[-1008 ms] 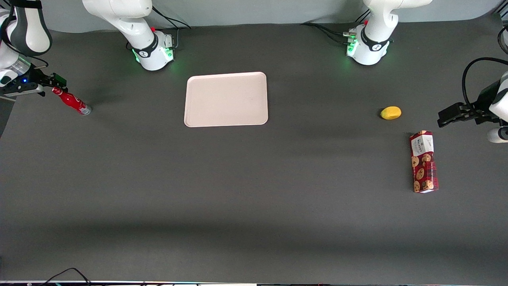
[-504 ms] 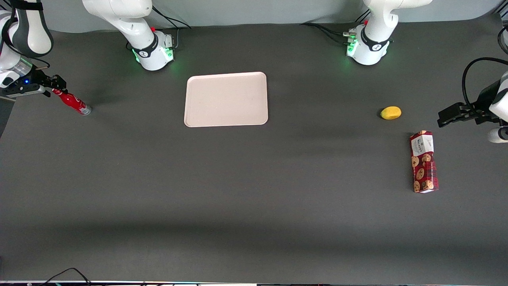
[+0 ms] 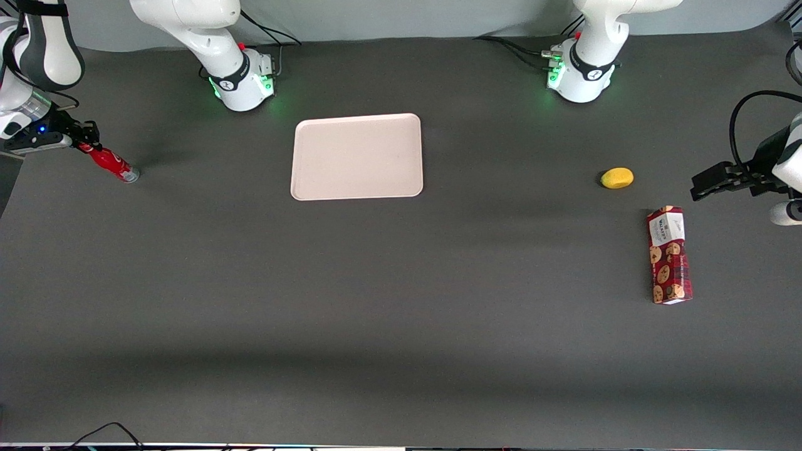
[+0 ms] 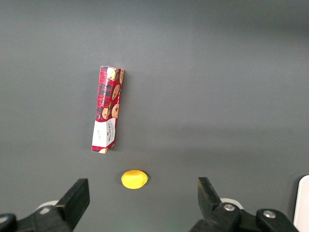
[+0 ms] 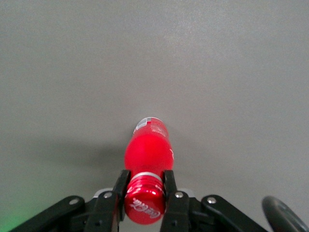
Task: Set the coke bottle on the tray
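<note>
White Coca-Cola script stood on the red cap of the small slim red coke bottle [image 5: 146,159]; the red cookie box's [image 3: 669,255] print was unreadable.

At the working arm's end of the bench [image 3: 401,300], the small slim red coke bottle [image 3: 108,161] with its red cap stands upright, base on the bench surface near that end's edge, cap caught between the jaws of the right arm's black two-finger gripper [image 5: 145,192]. The flat pale pink rectangular tray [image 3: 356,156] lies well apart from the bottle, near the bench's middle, close in front of the arm bases. Toward the parked arm's end, the small yellow oval fruit [image 3: 616,178] sits on the bench, with the long red cookie box [image 3: 668,255] lying flat just beside it, nearer the front camera.
</note>
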`<state>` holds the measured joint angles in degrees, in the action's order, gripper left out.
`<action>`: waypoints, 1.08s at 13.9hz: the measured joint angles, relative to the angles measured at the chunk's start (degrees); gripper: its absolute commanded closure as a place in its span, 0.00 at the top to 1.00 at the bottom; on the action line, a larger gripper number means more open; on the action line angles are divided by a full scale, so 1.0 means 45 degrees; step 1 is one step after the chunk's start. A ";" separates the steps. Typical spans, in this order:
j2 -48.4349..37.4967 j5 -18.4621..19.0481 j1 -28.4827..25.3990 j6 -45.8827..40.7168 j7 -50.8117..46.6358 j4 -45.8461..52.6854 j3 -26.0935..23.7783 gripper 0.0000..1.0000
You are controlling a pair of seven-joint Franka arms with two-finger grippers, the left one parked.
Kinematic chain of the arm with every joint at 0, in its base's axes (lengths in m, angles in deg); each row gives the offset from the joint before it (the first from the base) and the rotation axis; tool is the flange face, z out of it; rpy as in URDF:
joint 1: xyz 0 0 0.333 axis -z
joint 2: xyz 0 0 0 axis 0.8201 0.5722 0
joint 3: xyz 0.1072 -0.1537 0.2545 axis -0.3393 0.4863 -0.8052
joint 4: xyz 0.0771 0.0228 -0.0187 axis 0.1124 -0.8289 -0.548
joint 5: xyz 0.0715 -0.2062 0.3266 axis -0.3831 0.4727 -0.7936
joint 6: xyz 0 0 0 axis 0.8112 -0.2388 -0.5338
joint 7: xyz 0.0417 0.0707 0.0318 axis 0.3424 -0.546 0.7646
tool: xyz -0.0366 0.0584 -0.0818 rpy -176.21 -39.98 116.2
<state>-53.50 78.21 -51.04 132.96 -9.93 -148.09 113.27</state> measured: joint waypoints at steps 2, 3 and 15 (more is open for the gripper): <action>-0.0003 -0.0006 -0.0072 -0.0293 0.0000 0.0087 0.0000 0.00; -0.0012 -0.0028 -0.0143 -0.0682 0.0000 0.0224 -0.0018 0.00; -0.0905 -0.2385 -0.0644 -0.9780 -0.1113 0.7207 -0.5892 0.00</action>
<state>-57.57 67.48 -53.94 88.95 -14.93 -115.66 86.76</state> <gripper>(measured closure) 0.670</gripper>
